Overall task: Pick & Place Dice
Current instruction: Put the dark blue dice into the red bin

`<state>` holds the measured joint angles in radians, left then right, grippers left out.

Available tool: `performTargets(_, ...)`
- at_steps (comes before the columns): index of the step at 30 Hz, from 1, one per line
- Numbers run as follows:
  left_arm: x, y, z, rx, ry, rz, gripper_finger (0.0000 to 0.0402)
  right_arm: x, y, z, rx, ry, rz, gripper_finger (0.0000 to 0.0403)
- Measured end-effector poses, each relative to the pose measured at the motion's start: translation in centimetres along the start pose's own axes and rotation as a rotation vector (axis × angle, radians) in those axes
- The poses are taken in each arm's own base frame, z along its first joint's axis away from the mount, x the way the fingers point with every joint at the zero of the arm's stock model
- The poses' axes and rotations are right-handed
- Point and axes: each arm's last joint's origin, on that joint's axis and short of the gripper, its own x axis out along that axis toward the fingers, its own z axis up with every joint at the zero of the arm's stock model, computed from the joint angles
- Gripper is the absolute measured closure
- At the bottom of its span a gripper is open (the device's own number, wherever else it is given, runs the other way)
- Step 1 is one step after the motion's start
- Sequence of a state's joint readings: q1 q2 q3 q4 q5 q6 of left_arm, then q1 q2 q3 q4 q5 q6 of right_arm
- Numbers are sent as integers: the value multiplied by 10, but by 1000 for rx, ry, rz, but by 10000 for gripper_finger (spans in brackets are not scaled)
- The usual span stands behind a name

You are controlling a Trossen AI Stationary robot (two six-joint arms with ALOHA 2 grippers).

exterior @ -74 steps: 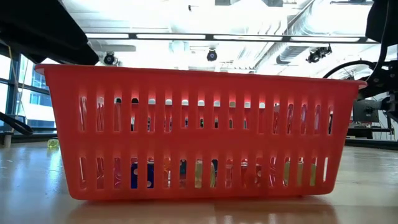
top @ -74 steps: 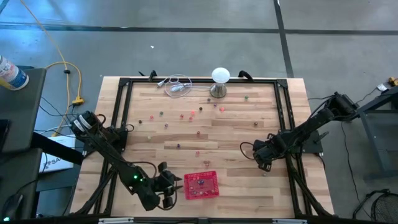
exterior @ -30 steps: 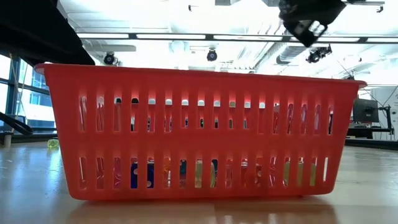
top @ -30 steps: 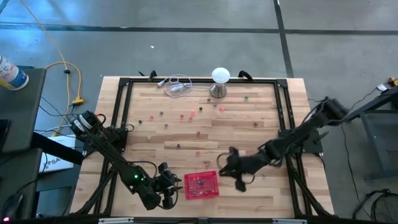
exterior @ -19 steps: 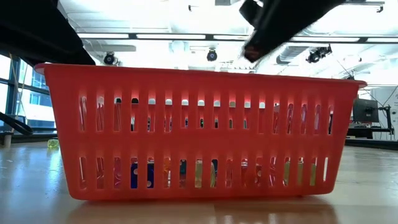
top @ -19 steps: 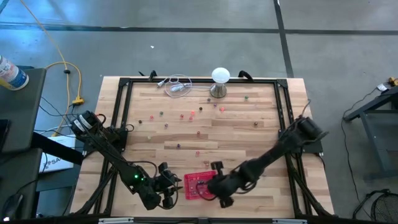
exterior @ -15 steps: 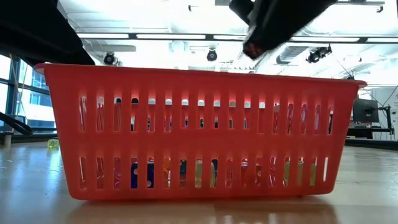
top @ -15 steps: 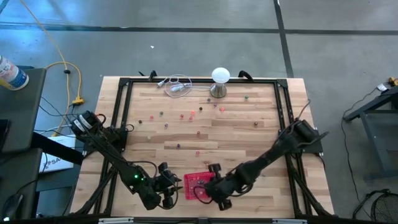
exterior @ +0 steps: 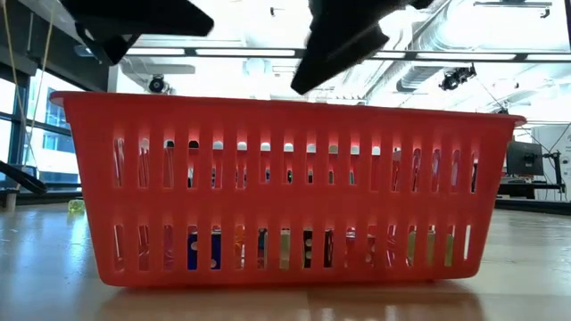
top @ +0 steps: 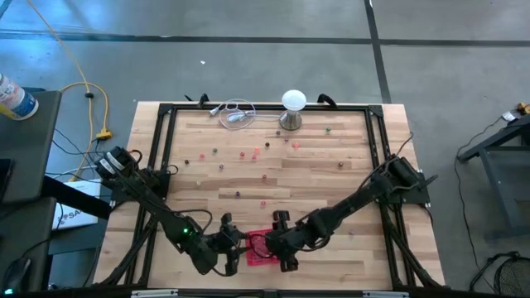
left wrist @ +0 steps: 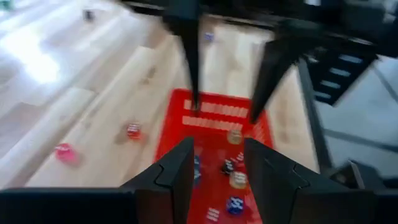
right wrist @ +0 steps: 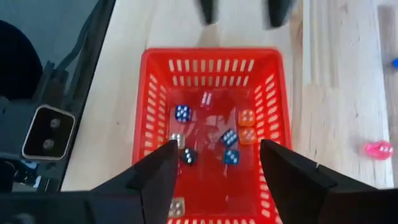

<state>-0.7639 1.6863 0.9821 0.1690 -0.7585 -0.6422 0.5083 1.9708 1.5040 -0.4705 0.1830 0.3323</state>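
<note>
Right wrist view: right gripper (right wrist: 214, 163) jaws wide, empty; dice (right wrist: 229, 138) in basket (right wrist: 273, 99) below.

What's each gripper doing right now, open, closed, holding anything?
Left gripper: open, holding nothing, beside the red basket.
Right gripper: open, empty, above the basket.

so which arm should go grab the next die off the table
Probably the left: its open gripper is empty beside the basket, nearer the loose dice. The right gripper, open too, hangs directly over the basket.

Red slotted basket (right wrist: 211, 65); blue, orange, pink, dark white-dotted dice (right wrist: 229, 137).
</note>
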Motion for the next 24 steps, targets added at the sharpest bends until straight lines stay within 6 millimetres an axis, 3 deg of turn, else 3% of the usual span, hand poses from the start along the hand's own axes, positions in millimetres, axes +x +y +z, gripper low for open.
performTargets(3, 0, 0, -1, 15, 22, -14, 268, -8, -1, 6, -44, -20, -19, 180)
performTargets(8, -1, 0, -3, 29, 33, -11, 268, -51, 2, 21, -75, -54, -43, 192)
performTargets(11, -1, 0, -4, 31, 35, -10, 268, -68, -3, 18, -78, -21, -66, 202)
performTargets(17, -3, 2, -3, -26, 93, -38, 268, -100, -15, -7, 55, 232, -145, 223)
performTargets(21, -10, 14, 12, -59, 123, -9, 268, -112, -16, -26, 164, 374, -257, 238)
performTargets(24, -17, 31, 28, -73, 153, 38, 268, -118, -15, -32, 191, 378, -339, 246)
